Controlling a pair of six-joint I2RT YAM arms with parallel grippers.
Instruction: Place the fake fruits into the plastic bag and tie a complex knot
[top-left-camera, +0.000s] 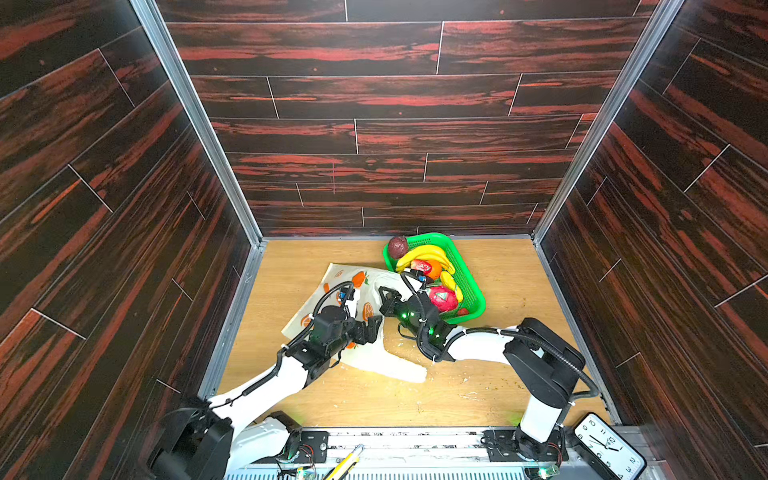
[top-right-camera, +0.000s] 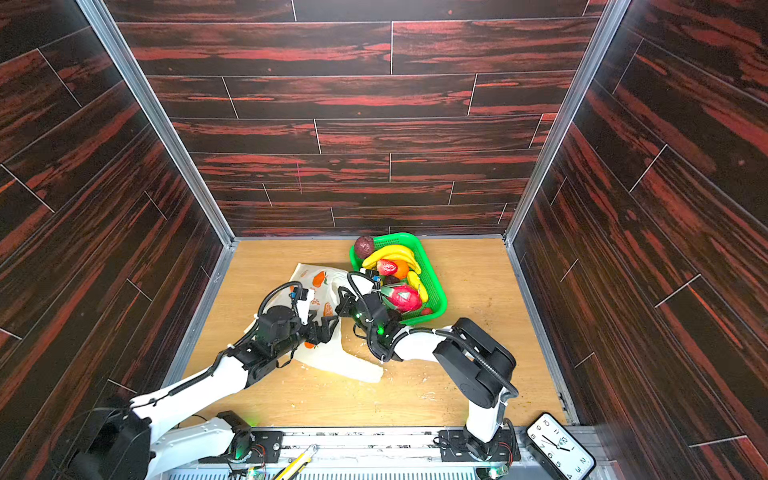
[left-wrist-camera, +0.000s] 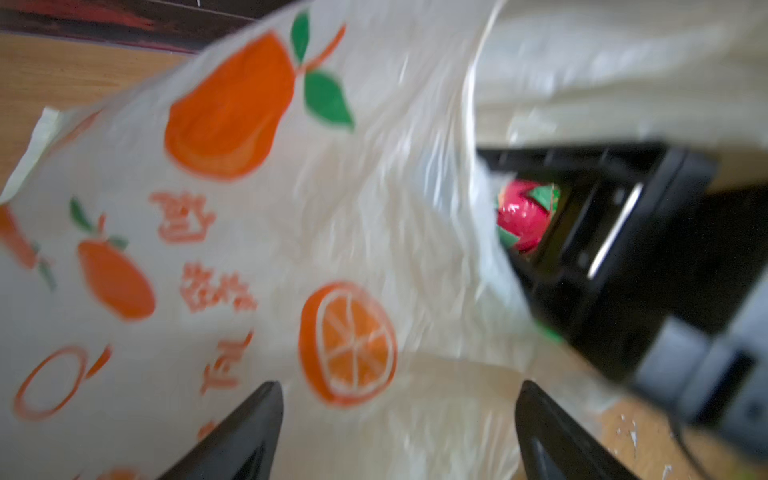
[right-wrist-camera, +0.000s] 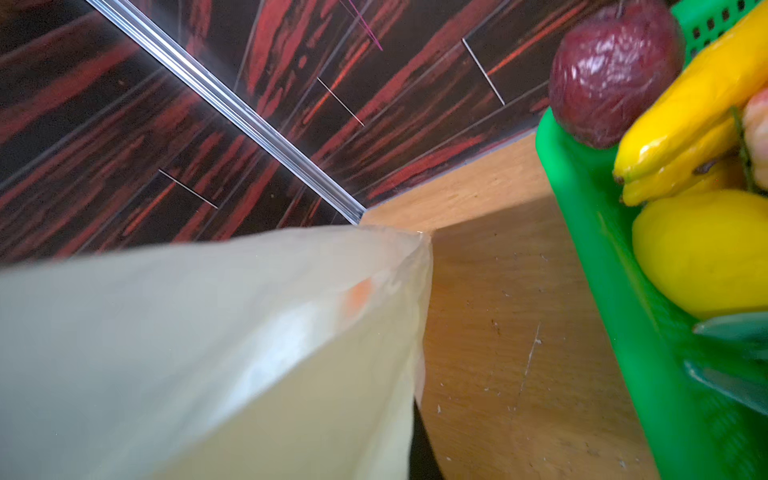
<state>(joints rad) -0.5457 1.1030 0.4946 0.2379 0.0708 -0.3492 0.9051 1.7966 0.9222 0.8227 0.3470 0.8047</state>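
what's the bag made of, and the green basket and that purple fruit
Bag: thin translucent cream plastic film, judging by its crinkles and sheen. Basket: stiff green plastic, smooth, with moulded mesh holes. Purple fruit: probably moulded plastic; glossy, wrinkled skin.

Bg stuff only: green plastic mesh basket (top-left-camera: 467, 272) sits toward the back of the light wood tabletop (top-left-camera: 498, 374), close to the rear wall. Wall panels (top-left-camera: 374, 104) are dark red/black plank-look, w/ aluminium corner posts (top-left-camera: 195, 116). Up front: white-faced analog clock (top-left-camera: 606, 451) lying tilted in the right corner, yellow utility knife (top-left-camera: 345, 461) approx mid-rail. Tabletop's got white scuffs + crumbs.
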